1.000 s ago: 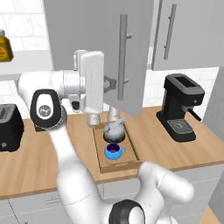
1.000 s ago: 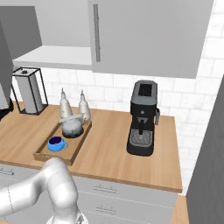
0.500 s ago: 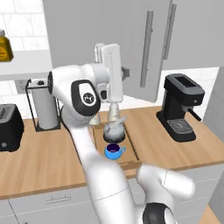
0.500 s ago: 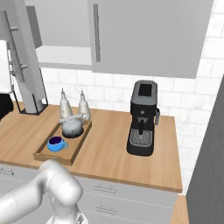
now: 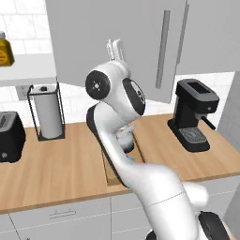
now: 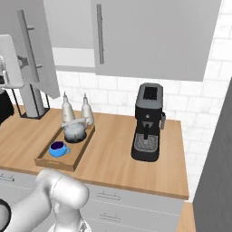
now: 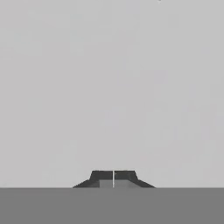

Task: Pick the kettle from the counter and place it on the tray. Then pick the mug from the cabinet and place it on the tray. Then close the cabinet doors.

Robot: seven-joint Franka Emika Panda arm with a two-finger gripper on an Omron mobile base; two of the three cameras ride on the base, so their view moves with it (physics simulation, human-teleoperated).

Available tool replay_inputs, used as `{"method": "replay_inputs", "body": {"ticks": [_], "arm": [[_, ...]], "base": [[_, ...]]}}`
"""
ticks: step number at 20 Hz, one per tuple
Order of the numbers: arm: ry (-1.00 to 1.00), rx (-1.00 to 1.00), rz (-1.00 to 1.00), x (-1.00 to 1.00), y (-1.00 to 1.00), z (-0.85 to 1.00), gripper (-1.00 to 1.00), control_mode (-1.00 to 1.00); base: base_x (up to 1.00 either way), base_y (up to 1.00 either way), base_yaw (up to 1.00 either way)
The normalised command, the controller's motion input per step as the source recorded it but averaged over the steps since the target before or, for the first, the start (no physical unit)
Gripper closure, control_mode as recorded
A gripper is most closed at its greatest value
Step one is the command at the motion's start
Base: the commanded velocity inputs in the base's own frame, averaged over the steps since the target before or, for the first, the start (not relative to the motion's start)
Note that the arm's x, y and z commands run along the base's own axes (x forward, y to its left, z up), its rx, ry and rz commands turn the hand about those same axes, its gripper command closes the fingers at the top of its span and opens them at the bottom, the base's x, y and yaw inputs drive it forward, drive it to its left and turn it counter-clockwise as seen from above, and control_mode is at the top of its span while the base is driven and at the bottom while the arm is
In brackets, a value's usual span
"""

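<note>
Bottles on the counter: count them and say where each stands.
2. The left bottle and the right bottle stand side by side behind the tray, near the wall. The arm could hide others in the left base view.

Wood counter (image 6: 113,154): tray (image 6: 45,159), two pale bottles (image 6: 76,108), coffee machine (image 6: 147,122), paper-towel holder (image 5: 46,112), black toaster (image 5: 9,137).
</note>
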Motion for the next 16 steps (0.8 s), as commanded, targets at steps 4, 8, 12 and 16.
{"method": "replay_inputs", "body": {"ticks": [4, 8, 12, 16], "arm": [[0.0, 0.05, 0.63, 1.0, 0.0, -0.02, 1.0, -1.0], [0.0, 0.0, 0.55, 1.0, 0.0, -0.14, 1.0, -1.0], [0.0, 0.0, 0.51, 1.0, 0.01, -0.04, 1.0, -1.0], [0.0, 0.0, 0.3, 1.0, 0.02, 0.0, 1.0, -1.0]], "base": [[0.0, 0.0, 0.0], [0.0, 0.0, 0.0], [0.0, 0.0, 0.0], [0.0, 0.0, 0.0]]}}
